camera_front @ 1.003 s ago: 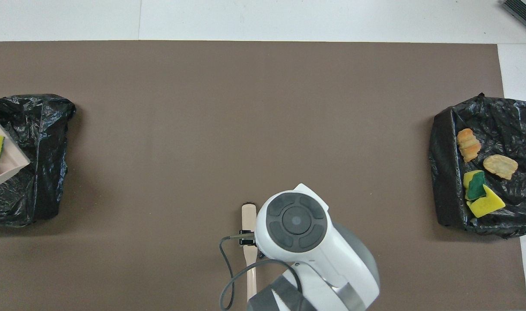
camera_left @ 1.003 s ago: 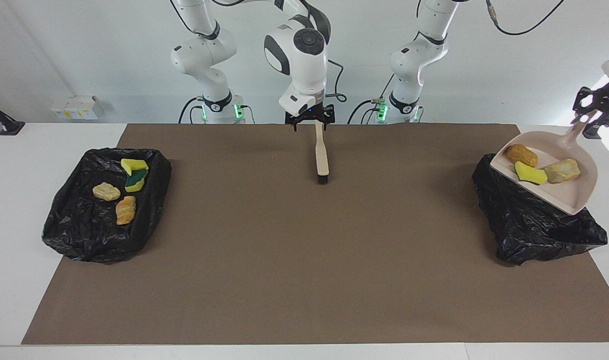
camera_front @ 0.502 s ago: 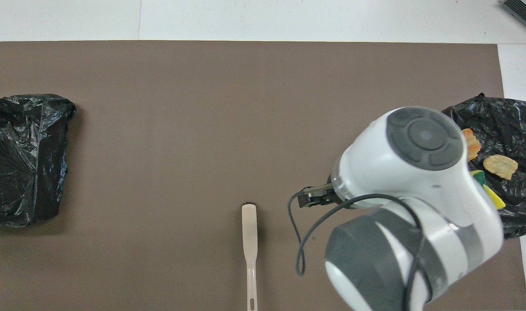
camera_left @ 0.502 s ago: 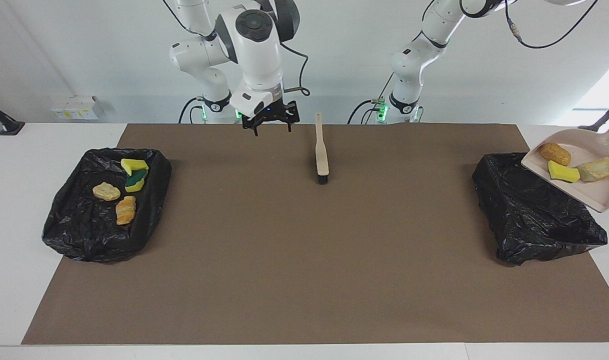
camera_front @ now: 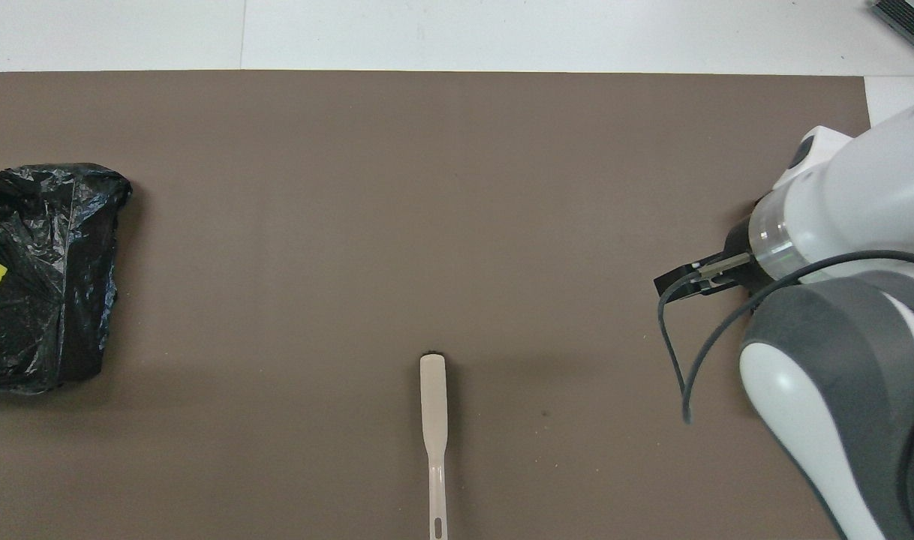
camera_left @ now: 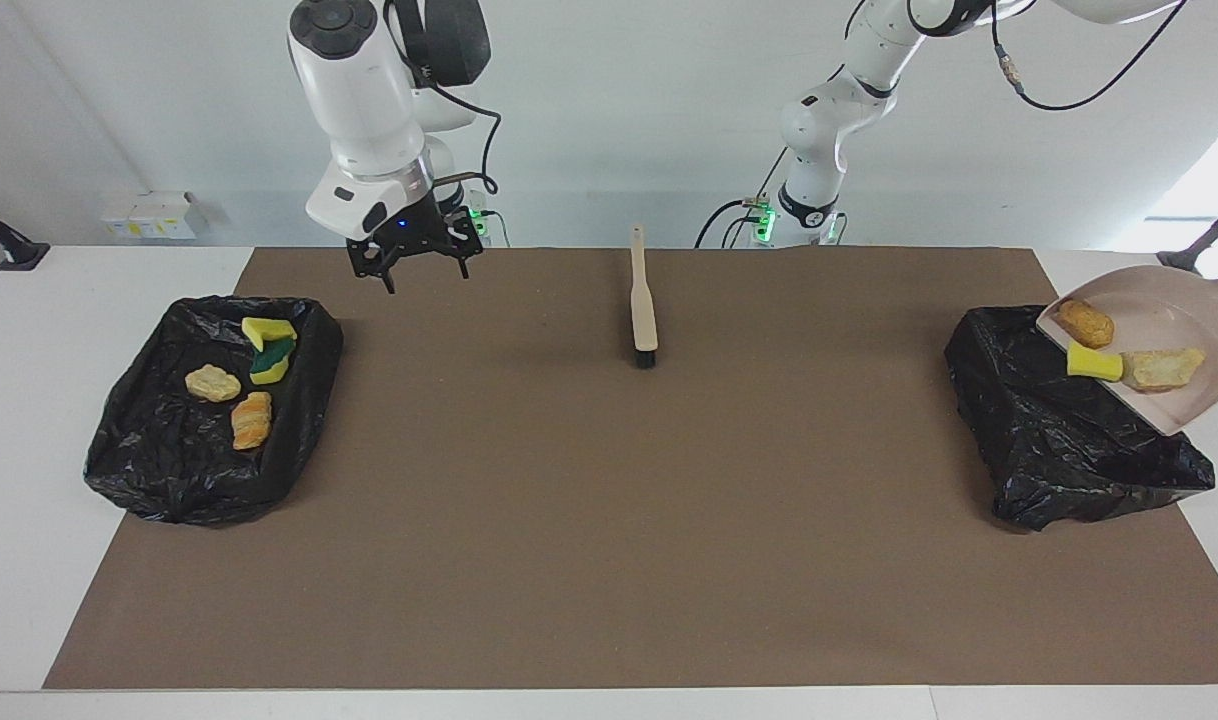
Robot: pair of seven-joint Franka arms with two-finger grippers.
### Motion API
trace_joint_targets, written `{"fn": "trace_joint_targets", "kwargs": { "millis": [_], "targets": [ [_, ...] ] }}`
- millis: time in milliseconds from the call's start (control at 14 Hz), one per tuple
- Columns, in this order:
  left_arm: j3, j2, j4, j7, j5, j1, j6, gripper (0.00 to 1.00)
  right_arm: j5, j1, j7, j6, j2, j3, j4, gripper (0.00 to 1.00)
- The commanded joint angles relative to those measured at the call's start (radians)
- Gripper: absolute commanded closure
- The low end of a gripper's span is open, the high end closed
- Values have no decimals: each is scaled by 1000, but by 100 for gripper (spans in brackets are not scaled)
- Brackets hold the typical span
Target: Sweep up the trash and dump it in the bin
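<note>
Since a second ago, the right hand has swung away from the brush toward the right arm's end of the bench; it now hangs with its fingers spread and nothing in them, over the brown mat just beside the bag-lined bin there. That brush lies flat on the mat, handle toward the robots, bristle end away from them. Four pieces of trash rest in this bin: a yellow sponge, a yellow-green sponge, and two tan-to-orange lumps.

At the left arm's end, the dustpan has also shifted and now tilts over the second black-bagged bin, lip lowest. Three more scraps sit in it: a brown lump, a yellow sponge at the lip, and a pale lump beside it. Its handle runs off the edge of the facing view, so the left hand is out of sight; it is clenched, and on what the views do not show.
</note>
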Motion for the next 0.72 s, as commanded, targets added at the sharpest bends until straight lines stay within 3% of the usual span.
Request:
{"fn": "trace_joint_targets", "kwargs": {
  "millis": [0, 358, 645],
  "targets": [
    [10, -69, -108, 18, 35, -12, 78, 100, -44, -48, -34, -28, 1, 14, 33, 0],
    [10, -101, -179, 18, 119, -43, 149, 100, -33, -127, -23, -37, -4, -18, 50, 0],
    [10, -112, -224, 19, 251, -95, 213, 100, -24, -128, 25, -66, -25, -67, 56, 0]
  ]
}}
